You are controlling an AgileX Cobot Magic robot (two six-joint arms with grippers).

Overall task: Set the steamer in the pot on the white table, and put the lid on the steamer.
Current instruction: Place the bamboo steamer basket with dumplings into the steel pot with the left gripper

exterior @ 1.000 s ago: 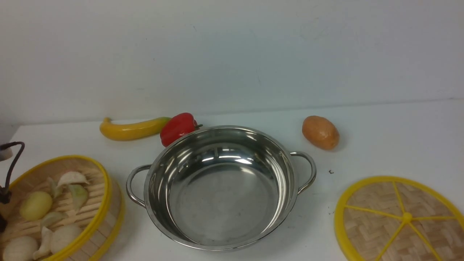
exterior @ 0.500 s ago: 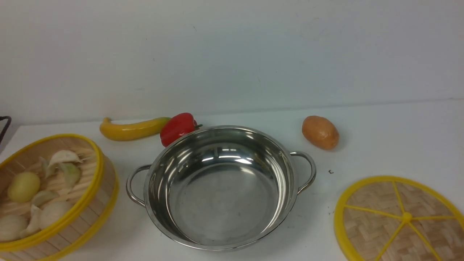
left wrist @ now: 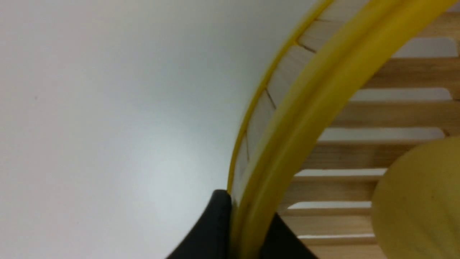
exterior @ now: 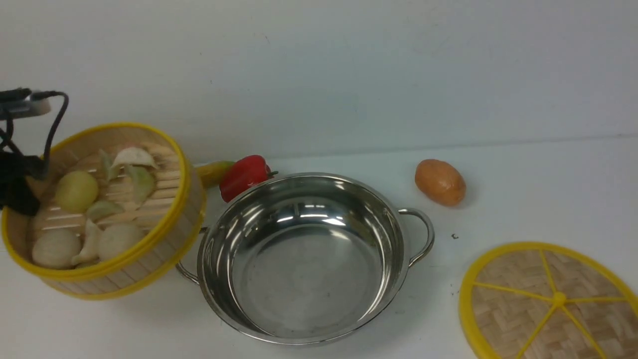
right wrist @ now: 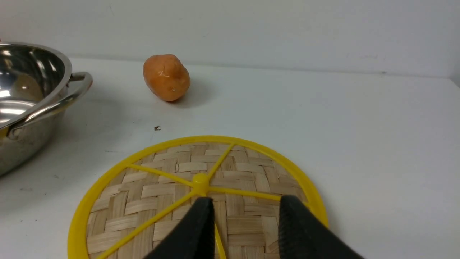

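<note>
Front view: the steamer point(exterior: 159, 254) has been lifted off the bench point(exterior: 523, 199) and carried toward the pot point(exterior: 309, 279), rim clamped by the left jaws. Lowering in is judged next. Right jaws are held apart, empty, over the lid point(exterior: 551, 301).

My white table point(exterior: 523, 189) carries the steel pot point(exterior: 299, 279) at its middle, upright and empty. A dark speck point(exterior: 454, 236) lies near the pot's right handle, with an orange potato point(exterior: 440, 182) farther back. The woven lid point(exterior: 543, 304) lies flat at my near right. Behind the pot's left rim sit a red pepper point(exterior: 244, 175) and one end of a banana point(exterior: 214, 170).
</note>
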